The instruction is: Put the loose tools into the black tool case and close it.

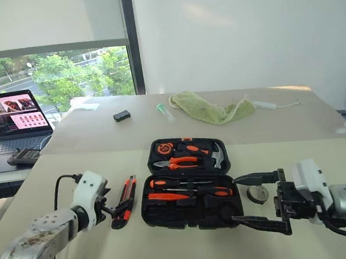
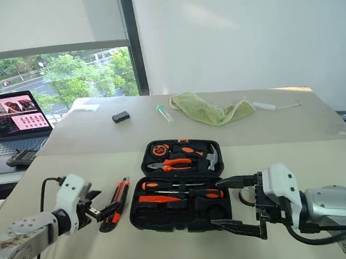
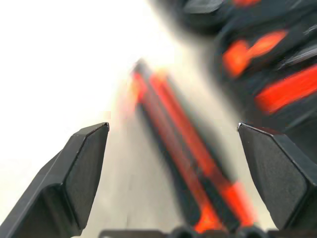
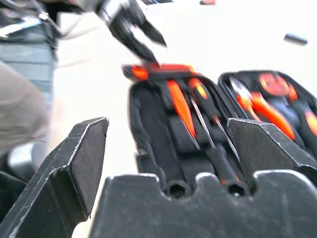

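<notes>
Beige table (image 1: 298, 154) carries everything; black tool case (image 1: 190, 210) lies open mid-table, clamshell flat, long axis of each half running left-right, lid half farther from the robot, base half nearer; lid half holds pliers (image 1: 177, 163), hammer (image 1: 215, 155) and tape measure (image 1: 162, 148); base half holds two black-and-orange-handled screwdrivers (image 1: 190, 181), both lying left-right along the case's long axis, one with its grip toward the left, shaft pointing right, the other the opposite way; slim all-orange tool (image 1: 167, 197) sits in the same half just nearer the robot, same left-right lie; orange-black utility knife (image 1: 124, 201) lies on the table just left of the case, outside it, long axis running near-to-far with a slight lean, far end tipped toward the case, near end toward the left gripper; round black tape roll (image 1: 256, 194) flat on the table just right of the case, partly hidden behind the right gripper's upper finger; left gripper (image 1: 109, 208) beside the knife's near end, fingers spread wide, nothing between them, pointing at the knife; in the left wrist view the knife (image 3: 188, 163) runs lengthwise between the parted fingers (image 3: 74, 173), contact can't be told; right gripper (image 1: 253, 198) at the case's right edge, pointing left, fingers spread wide and empty, one above the other, lower one over the case's near right corner; right wrist view looks along the base half's slots; farther back: green cloth (image 1: 211, 108), laptop (image 1: 10, 120) at far left, small black box (image 1: 121, 115).
</notes>
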`<state>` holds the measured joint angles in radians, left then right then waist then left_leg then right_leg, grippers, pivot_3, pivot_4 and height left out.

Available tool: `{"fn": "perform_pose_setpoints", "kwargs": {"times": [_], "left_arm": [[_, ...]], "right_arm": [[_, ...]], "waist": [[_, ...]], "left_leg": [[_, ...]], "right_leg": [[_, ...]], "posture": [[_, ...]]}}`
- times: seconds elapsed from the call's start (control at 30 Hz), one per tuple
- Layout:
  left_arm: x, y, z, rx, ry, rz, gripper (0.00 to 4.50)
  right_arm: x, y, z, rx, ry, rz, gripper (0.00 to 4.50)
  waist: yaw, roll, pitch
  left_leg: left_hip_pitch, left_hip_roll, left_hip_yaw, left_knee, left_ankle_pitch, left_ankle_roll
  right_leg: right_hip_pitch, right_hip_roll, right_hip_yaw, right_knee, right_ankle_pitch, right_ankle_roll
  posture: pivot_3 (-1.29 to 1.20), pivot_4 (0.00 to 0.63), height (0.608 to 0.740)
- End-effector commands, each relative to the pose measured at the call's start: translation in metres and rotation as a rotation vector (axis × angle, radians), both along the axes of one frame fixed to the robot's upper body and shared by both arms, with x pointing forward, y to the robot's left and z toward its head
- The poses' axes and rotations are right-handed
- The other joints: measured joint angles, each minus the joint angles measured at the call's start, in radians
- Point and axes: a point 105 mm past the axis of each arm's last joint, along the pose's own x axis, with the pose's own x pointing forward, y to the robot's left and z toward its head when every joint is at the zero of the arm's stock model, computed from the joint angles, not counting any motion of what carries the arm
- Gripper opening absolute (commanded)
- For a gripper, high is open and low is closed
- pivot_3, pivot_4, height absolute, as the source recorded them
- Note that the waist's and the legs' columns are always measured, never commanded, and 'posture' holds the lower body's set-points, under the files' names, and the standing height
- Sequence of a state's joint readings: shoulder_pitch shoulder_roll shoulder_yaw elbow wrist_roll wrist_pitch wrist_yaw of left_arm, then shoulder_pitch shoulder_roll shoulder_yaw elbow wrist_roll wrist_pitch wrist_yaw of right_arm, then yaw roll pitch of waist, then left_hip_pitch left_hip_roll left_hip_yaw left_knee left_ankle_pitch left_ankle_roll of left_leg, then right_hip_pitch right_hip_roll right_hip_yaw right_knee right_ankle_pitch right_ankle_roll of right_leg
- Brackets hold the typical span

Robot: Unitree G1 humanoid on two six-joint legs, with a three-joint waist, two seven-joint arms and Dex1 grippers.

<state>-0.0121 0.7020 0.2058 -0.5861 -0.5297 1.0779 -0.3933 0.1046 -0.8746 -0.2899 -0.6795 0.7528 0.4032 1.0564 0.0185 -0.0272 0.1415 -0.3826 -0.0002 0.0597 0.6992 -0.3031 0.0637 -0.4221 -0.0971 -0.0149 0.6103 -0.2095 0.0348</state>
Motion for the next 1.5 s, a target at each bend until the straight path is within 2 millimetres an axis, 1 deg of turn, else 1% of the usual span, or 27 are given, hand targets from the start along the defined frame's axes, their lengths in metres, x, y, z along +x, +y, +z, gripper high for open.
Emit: {"fn": "perform_pose_setpoints", "kwargs": {"times": [0.03, 0.13, 0.17, 0.23, 0.27, 0.33, 0.37, 0.43, 0.5, 0.53, 0.57, 0.6, 0.63, 0.67, 0.7, 0.77, 0.8, 0.83, 0.87, 0.93, 1.0, 1.1, 1.27, 1.37, 1.5], "left_arm": [[-0.007, -0.017, -0.013, 0.008, 0.051, 0.030, 4.48], [-0.011, -0.029, -0.019, -0.041, 0.101, 0.027, 4.48], [-0.012, -0.030, -0.023, -0.044, 0.124, 0.036, 4.48], [-0.012, -0.026, -0.034, -0.018, 0.168, 0.082, 4.48], [-0.010, -0.023, -0.037, -0.006, 0.173, 0.114, 4.23], [-0.004, -0.023, -0.036, -0.002, 0.140, 0.128, 3.74], [0.001, -0.023, -0.032, -0.014, 0.108, 0.143, 3.30], [0.008, -0.022, -0.022, -0.049, 0.045, 0.153, 2.57], [0.013, -0.023, -0.009, -0.098, -0.034, 0.129, 1.84], [0.014, -0.024, -0.002, -0.128, -0.066, 0.106, 1.78], [0.015, -0.024, 0.002, -0.147, -0.085, 0.090, 1.77], [0.014, -0.029, 0.017, -0.194, -0.123, -0.001, 1.77], [0.013, -0.035, 0.031, -0.252, -0.144, -0.092, 1.77], [0.011, -0.042, 0.048, -0.262, -0.173, -0.224, 1.77], [0.006, -0.050, 0.060, -0.258, -0.179, -0.356, 1.77], [-0.005, -0.067, 0.069, -0.219, -0.135, -0.600, 1.77], [-0.005, -0.071, 0.069, -0.190, -0.117, -0.666, 1.77], [-0.004, -0.074, 0.069, -0.158, -0.105, -0.721, 1.77], [-0.004, -0.079, 0.065, -0.110, -0.079, -0.800, 1.77], [0.001, -0.088, 0.052, 0.023, -0.066, -0.935, 1.77], [0.008, -0.102, 0.042, 0.043, -0.041, -1.011, 1.77], [0.012, -0.112, 0.027, 0.091, -0.019, -1.088, 1.77], [0.007, -0.120, 0.013, 0.106, 0.014, -1.180, 1.77], [0.007, -0.118, 0.003, 0.155, 0.014, -1.220, 1.77], [0.007, -0.115, -0.004, 0.192, 0.002, -1.255, 1.77]], "right_arm": [[-0.005, 0.002, 0.008, 0.012, -0.033, 0.032, 4.50], [-0.005, 0.002, 0.008, 0.009, -0.032, 0.032, 4.50], [-0.005, 0.001, 0.008, 0.005, -0.031, 0.030, 4.50], [-0.005, 0.000, 0.009, -0.002, -0.031, 0.022, 4.50], [-0.005, -0.001, 0.009, -0.005, -0.032, 0.016, 4.50], [-0.005, -0.002, 0.010, -0.005, -0.036, 0.009, 4.50], [-0.006, -0.001, 0.011, 0.001, -0.038, 0.003, 4.50], [-0.006, 0.000, 0.012, 0.011, -0.044, -0.011, 4.50], [-0.006, 0.000, 0.013, 0.024, -0.052, -0.034, 4.50], [-0.006, 0.000, 0.014, 0.030, -0.058, -0.046, 4.50], [-0.006, 0.000, 0.014, 0.033, -0.061, -0.054, 4.50], [-0.002, -0.001, 0.018, 0.066, -0.086, -0.107, 4.50], [-0.001, -0.002, 0.021, 0.099, -0.092, -0.122, 4.50], [-0.002, -0.003, 0.020, 0.100, -0.073, -0.144, 4.50], [-0.004, -0.004, 0.018, 0.100, -0.058, -0.157, 4.50], [-0.009, -0.006, 0.015, 0.087, -0.048, -0.157, 4.50], [-0.011, -0.006, 0.015, 0.079, -0.052, -0.158, 4.50], [-0.013, -0.007, 0.014, 0.071, -0.055, -0.163, 4.50], [-0.014, -0.009, 0.013, 0.064, -0.055, -0.179, 4.50], [-0.018, -0.012, 0.011, 0.058, -0.049, -0.211, 4.50], [-0.022, -0.013, 0.011, 0.057, -0.046, -0.239, 4.50], [-0.030, -0.013, 0.009, 0.040, -0.036, -0.267, 4.50], [-0.040, -0.017, 0.007, 0.022, -0.027, -0.327, 4.50], [-0.044, -0.019, 0.006, 0.020, -0.026, -0.356, 4.50], [-0.046, -0.018, 0.005, 0.019, -0.022, -0.368, 4.50]], "waist": [[0.003, 0.000, 0.000], [0.006, 0.000, 0.000], [0.006, 0.001, 0.000], [0.007, 0.002, -0.001], [0.008, 0.004, -0.002], [0.011, 0.006, -0.003], [0.012, 0.006, -0.003], [0.018, 0.006, -0.003], [0.023, 0.006, -0.003], [0.024, 0.006, -0.003], [0.023, 0.005, -0.003], [0.022, 0.005, -0.003], [0.021, 0.003, -0.001], [0.021, 0.002, -0.001], [0.022, 0.001, -0.001], [0.025, 0.001, 0.000], [0.024, 0.002, -0.001], [0.023, 0.004, -0.001], [0.022, 0.005, -0.002], [0.020, 0.006, -0.002], [0.019, 0.005, -0.002], [0.020, 0.004, -0.001], [0.009, 0.004, -0.001], [0.008, 0.004, -0.001], [0.007, 0.004, -0.001]], "left_leg": [[0.000, 0.000, 0.000, 0.000, 0.000, 0.000], [0.002, -0.001, 0.000, 0.000, 0.001, -0.001], [0.002, -0.001, -0.001, -0.001, 0.001, -0.002], [0.003, -0.001, -0.001, -0.002, 0.002, -0.003], [0.004, -0.001, -0.001, -0.002, 0.002, -0.003], [0.005, -0.001, 0.000, -0.002, 0.002, -0.003], [0.006, -0.002, 0.000, -0.002, 0.002, -0.003], [0.007, -0.001, 0.000, -0.002, 0.002, -0.002], [0.006, -0.001, 0.000, -0.002, 0.003, -0.002], [0.006, -0.001, 0.000, -0.002, 0.003, -0.002], [0.005, -0.001, 0.000, -0.002, 0.004, -0.002], [0.003, -0.001, 0.000, -0.002, 0.004, -0.003], [0.002, -0.001, 0.000, -0.002, 0.004, -0.003], [0.001, -0.001, -0.001, -0.001, 0.005, -0.003], [-0.001, -0.001, -0.001, -0.001, 0.005, -0.004], [-0.003, -0.001, -0.003, -0.001, 0.006, -0.006], [-0.003, -0.002, -0.003, -0.001, 0.006, -0.006], [-0.002, -0.002, -0.003, -0.001, 0.007, -0.006], [-0.001, -0.002, -0.001, -0.001, 0.006, -0.006], [0.000, -0.003, 0.002, -0.001, 0.005, -0.004], [0.000, -0.003, 0.002, -0.001, 0.004, -0.001], [-0.001, -0.003, 0.002, 0.001, 0.003, 0.000], [-0.001, -0.001, 0.002, 0.002, 0.003, 0.000], [-0.001, -0.001, 0.002, 0.003, 0.003, 0.000], [-0.001, -0.001, 0.002, 0.004, 0.003, 0.001]], "right_leg": [[0.000, -0.002, 0.000, 0.000, 0.000, 0.000], [0.000, -0.009, 0.001, 0.001, 0.001, -0.001], [0.000, -0.009, 0.000, 0.001, 0.001, -0.002], [0.000, -0.009, 0.000, 0.002, 0.001, -0.003], [0.001, -0.009, 0.000, 0.002, 0.001, -0.003], [0.002, -0.009, 0.000, 0.002, 0.001, -0.003], [0.002, -0.009, 0.000, 0.002, 0.001, -0.003], [0.003, -0.009, 0.000, 0.002, 0.001, -0.004], [0.003, -0.009, 0.000, 0.002, 0.001, -0.005], [0.002, -0.010, 0.000, 0.002, 0.001, -0.005], [0.002, -0.010, 0.000, 0.002, 0.001, -0.007], [0.000, -0.010, 0.000, 0.002, 0.001, -0.008], [-0.001, -0.010, 0.000, 0.002, 0.001, -0.008], [-0.001, -0.010, 0.000, 0.002, 0.001, -0.008], [-0.002, -0.009, 0.000, 0.002, 0.001, -0.008], [-0.003, -0.008, -0.004, 0.003, 0.001, -0.008], [-0.003, -0.005, -0.006, 0.002, 0.000, -0.009], [-0.002, -0.001, -0.008, 0.001, 0.000, -0.010], [-0.001, -0.001, -0.007, 0.001, 0.000, -0.010], [0.000, 0.000, -0.003, 0.000, 0.000, -0.009], [0.000, 0.003, -0.002, -0.001, 0.000, -0.008], [-0.001, 0.004, -0.001, 0.000, 0.002, -0.005], [-0.001, 0.006, 0.000, 0.001, 0.002, -0.004], [-0.001, 0.006, 0.000, 0.001, 0.002, -0.003], [0.000, 0.005, 0.001, 0.001, 0.002, -0.002]], "posture": [[0.00, 0.150, 0.740], [0.00, 0.150, 0.740], [0.00, 0.150, 0.740], [0.00, 0.150, 0.740], [0.00, 0.150, 0.740], [0.00, 0.150, 0.740], [0.00, 0.150, 0.740], [0.00, 0.150, 0.740], [0.00, 0.150, 0.740], [0.00, 0.150, 0.740], [0.00, 0.150, 0.740], [0.00, 0.150, 0.740], [0.00, 0.150, 0.740], [0.00, 0.150, 0.740], [0.00, 0.150, 0.740], [0.00, 0.150, 0.740], [0.00, 0.150, 0.740], [0.00, 0.150, 0.740], [0.00, 0.150, 0.740], [0.00, 0.150, 0.740], [0.00, 0.150, 0.740], [0.00, 0.150, 0.740], [0.00, 0.150, 0.740], [0.00, 0.150, 0.740], [0.00, 0.150, 0.740]]}}
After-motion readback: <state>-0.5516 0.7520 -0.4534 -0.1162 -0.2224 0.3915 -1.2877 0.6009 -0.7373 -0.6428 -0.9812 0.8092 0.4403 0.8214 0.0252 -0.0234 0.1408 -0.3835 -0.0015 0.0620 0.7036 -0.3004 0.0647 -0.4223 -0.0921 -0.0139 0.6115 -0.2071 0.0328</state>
